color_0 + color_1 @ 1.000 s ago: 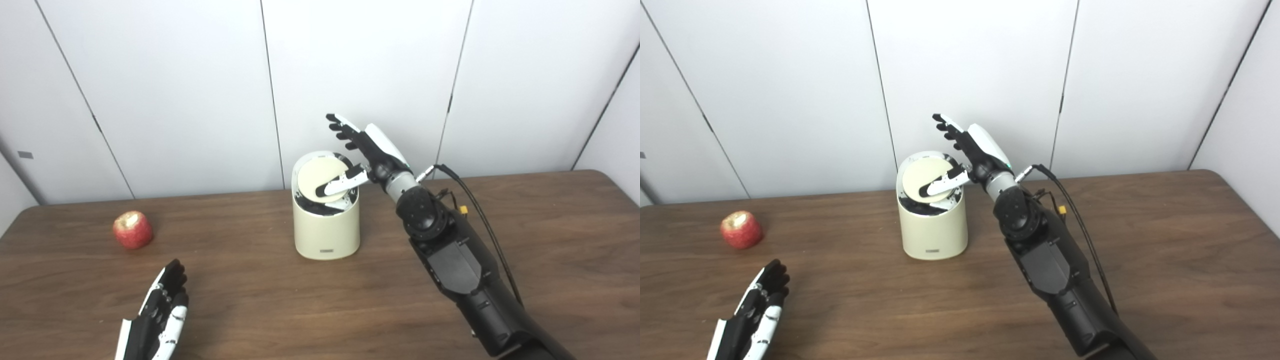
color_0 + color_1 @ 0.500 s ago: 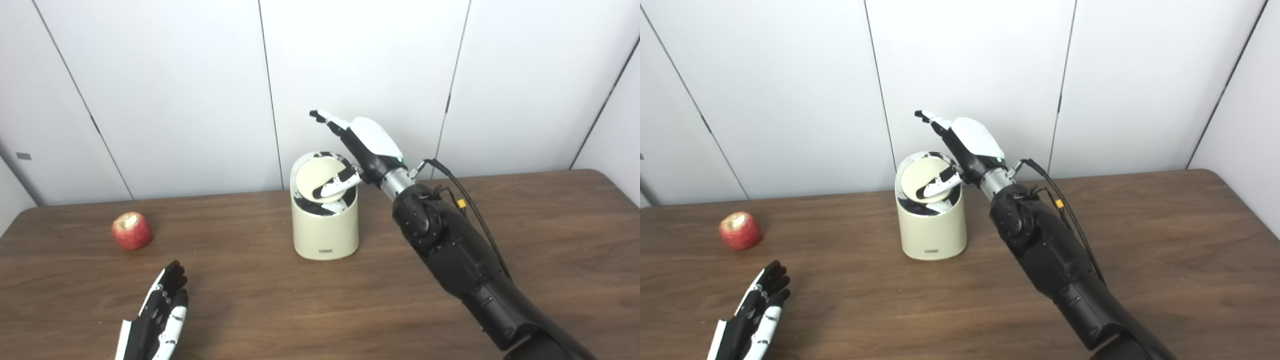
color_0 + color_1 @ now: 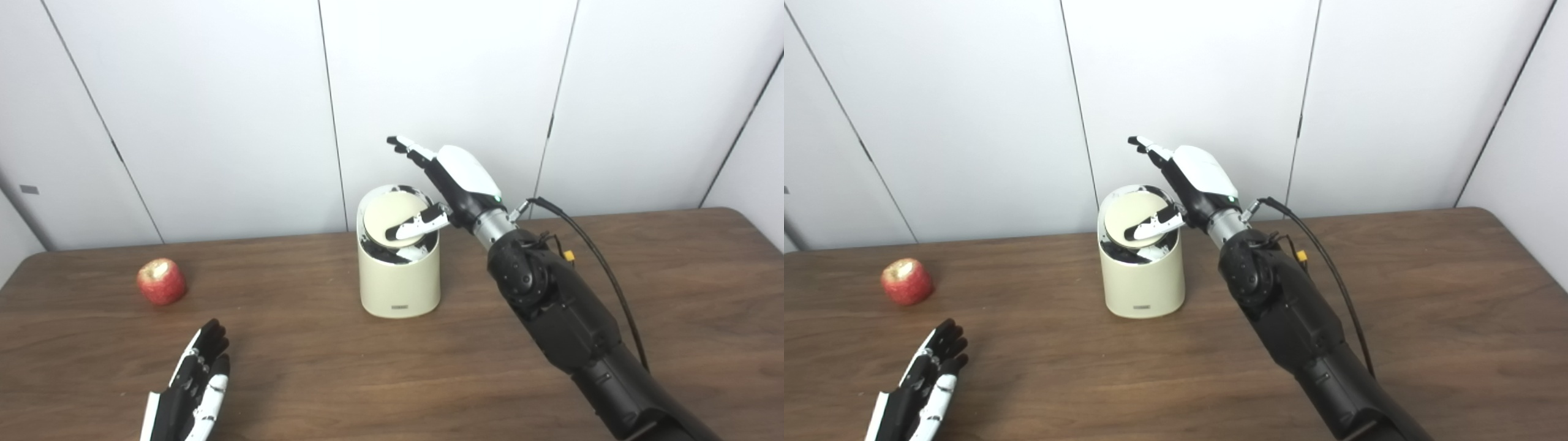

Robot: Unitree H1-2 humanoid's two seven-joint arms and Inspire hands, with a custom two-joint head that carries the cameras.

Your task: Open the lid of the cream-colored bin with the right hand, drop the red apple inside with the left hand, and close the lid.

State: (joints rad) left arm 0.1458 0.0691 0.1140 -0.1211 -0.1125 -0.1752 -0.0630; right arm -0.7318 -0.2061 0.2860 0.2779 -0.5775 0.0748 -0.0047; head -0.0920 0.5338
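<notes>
Fingers (image 3: 409, 149) of the right hand (image 3: 450, 184) are spread and extended up-left above the cream-colored bin (image 3: 399, 278), grasping nothing; its thumb (image 3: 419, 223) lies across the tilted round lid (image 3: 392, 215), which faces up and toward the camera with glossy rim showing around it. Bin stands upright, long axis vertical, mid-table (image 3: 612, 257). Red apple (image 3: 162, 281) sits well left of the bin, pale top upward. Left hand (image 3: 193, 389) hovers above the table, fingers released, pointing away, near the front edge.

Brown table (image 3: 551, 392) bears apple (image 3: 162, 282) and cream bin (image 3: 399, 282).
</notes>
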